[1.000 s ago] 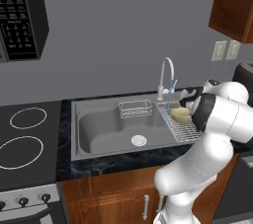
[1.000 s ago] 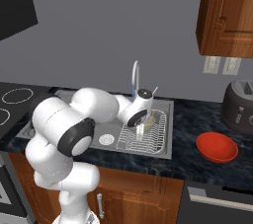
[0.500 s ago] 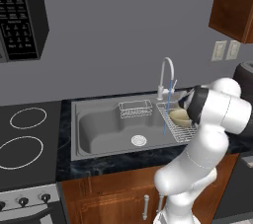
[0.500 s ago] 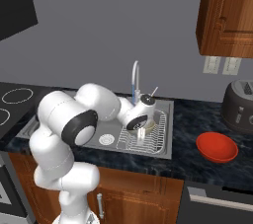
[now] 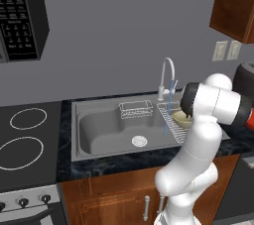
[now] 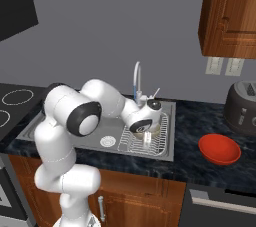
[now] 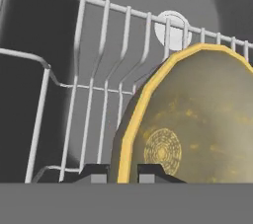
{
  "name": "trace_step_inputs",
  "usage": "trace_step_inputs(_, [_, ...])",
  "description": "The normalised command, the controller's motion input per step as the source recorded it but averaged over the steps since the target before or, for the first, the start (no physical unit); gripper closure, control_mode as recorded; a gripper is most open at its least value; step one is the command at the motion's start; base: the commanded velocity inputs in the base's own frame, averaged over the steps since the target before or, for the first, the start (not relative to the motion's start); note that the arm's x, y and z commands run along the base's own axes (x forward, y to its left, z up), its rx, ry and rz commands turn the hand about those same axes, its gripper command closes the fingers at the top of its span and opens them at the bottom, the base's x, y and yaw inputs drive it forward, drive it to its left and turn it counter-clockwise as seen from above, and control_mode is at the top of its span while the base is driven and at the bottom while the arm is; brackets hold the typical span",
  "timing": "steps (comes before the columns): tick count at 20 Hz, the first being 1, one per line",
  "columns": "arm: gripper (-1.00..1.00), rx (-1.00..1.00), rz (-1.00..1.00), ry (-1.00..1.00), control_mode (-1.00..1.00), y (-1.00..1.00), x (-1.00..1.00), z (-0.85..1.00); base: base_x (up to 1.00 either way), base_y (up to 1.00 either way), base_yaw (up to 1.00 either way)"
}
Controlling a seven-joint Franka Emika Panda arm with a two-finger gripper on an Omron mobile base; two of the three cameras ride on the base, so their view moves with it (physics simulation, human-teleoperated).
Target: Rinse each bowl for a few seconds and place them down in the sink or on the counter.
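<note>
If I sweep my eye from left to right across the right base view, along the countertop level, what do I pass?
Black stovetop with white ring burners → grey metal sink basin with round drain → tan-yellow bowl gripped by the hand over the wire rack → glossy red shallow bowl → dark grey rounded appliance.

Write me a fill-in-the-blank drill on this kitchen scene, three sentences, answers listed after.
1. The gripper is shut on the rim of the ____ bowl.
2. That bowl sits over the wire rack on the smaller side of the ____.
3. The red bowl rests on the dark ____, to the right of the sink.

Missing words: tan; sink; counter
</note>
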Motion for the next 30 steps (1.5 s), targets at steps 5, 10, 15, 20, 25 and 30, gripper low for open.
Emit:
trace_step_inputs(5, [-1.0,0.0,0.0,0.04,-1.0,-0.04,0.04,-0.2,0.0,0.0,0.0])
trace_step_inputs(10, [-1.0,0.0,0.0,0.02,-1.0,-0.05,0.01,-0.03,0.0,0.0,0.0])
trace_step_inputs(15, [-1.0,0.01,0.0,0.0,-1.0,-0.09,-0.02,0.0,0.0,0.0,0.0])
trace_step_inputs(20, [-1.0,0.01,0.0,0.0,-1.0,-0.06,0.0,0.01,0.0,0.0,0.0])
trace_step_inputs(25, [-1.0,0.01,0.0,0.0,-1.0,-0.07,-0.04,0.18,0.0,0.0,0.0])
trace_step_inputs(30, [-1.0,0.01,-0.01,0.0,-1.0,0.0,-0.19,0.26,0.0,0.0,0.0])
